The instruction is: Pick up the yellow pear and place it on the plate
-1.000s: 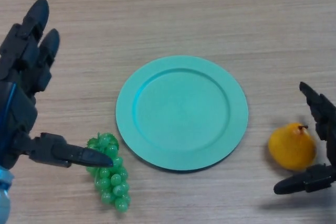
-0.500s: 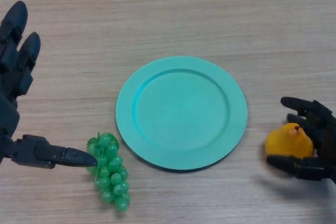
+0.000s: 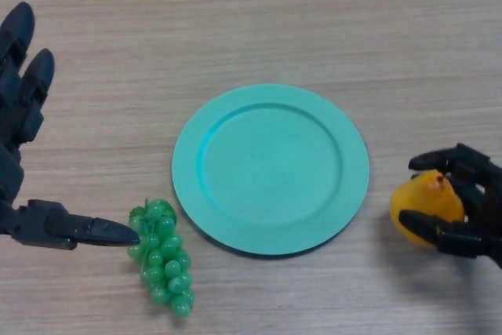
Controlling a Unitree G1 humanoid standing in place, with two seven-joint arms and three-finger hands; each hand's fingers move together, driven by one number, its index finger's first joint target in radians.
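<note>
Wooden surface (image 3: 259,21) fills the view, everything sits on it.

Teal plate (image 3: 271,169) at centre, nothing on it. Rim is bare all round.

Left hand (image 3: 20,123) at 9 o'clock edge, fingers straight and spread, thumb pointing in toward the green grapes (image 3: 163,256) at 7 o'clock of the plate. Can't tell how high the thumb tip is over the bunch, or if it touches. Holding nothing. It's well apart from the task's thing, so not the hand for this job.

Right hand (image 3: 471,217) at 4 o'clock edge, fingers curled round the yellow pear (image 3: 422,205), one finger over the top, thumb under the near side. Looks like a wrap, pear visible between them. Can't tell if it's lifted or resting on the surface.

Pear lies at roughly 4 o'clock of the plate, just off the rim, near but not touching. Stem end points up and right toward the fingers; long axis roughly 1-to-7.

Key relation: plate centre is at 10 o'clock from the pear, so my read is the next move needs a lift, then a carry toward 10 o'clock over the near rim. Risk: round fruit, shallow wrap, could roll out.
</note>
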